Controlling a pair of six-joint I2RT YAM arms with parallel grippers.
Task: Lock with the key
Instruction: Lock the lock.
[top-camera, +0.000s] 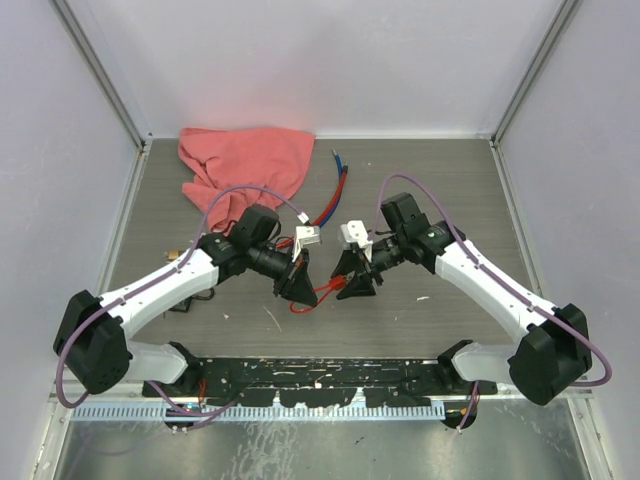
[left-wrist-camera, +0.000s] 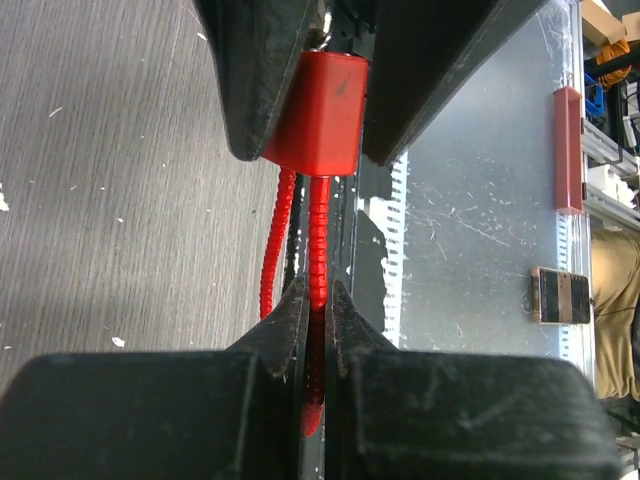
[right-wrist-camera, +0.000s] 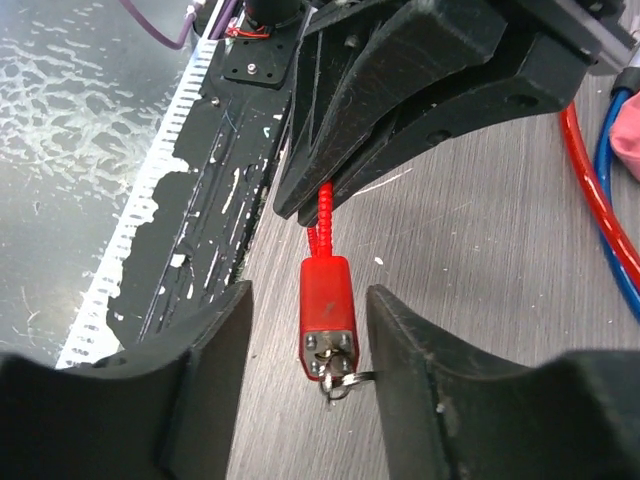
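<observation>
Top external view: the 2 arms meet nose to nose over the middle of the tabletop (top-camera: 450, 190). The left hand (top-camera: 297, 280) and the right hand (top-camera: 358, 282) are nearly touching, with a red cable lock strung between them. A pink cloth (top-camera: 245, 160) lies well apart at the back and plays no part.

The left wrist view shows why the left hand is there. Its 2 fingers are pressed together on the ribbed red cable (left-wrist-camera: 318, 240) just below the lock body (left-wrist-camera: 322, 112). The pinch makes the body stand out stiffly toward the other arm. I judge it serves as a steady hold, so the lock cannot swing or twist when the right hand takes it.

The right wrist view shows the right hand spread, with 1 finger on each side of the lock body and a gap on both sides, so it grips nothing. A small metal ring (right-wrist-camera: 340, 385) hangs at the body's metal end, which faces this camera. The ring is just beside or touching the finger on the right of this view. I take it for the key's ring, but the key itself is too small to make out.

The hand brackets the lock body to take it over from the left hand. Next, I judge, the fingers should close on the lock body. They would then hold the lock while the left pinch lets go.
</observation>
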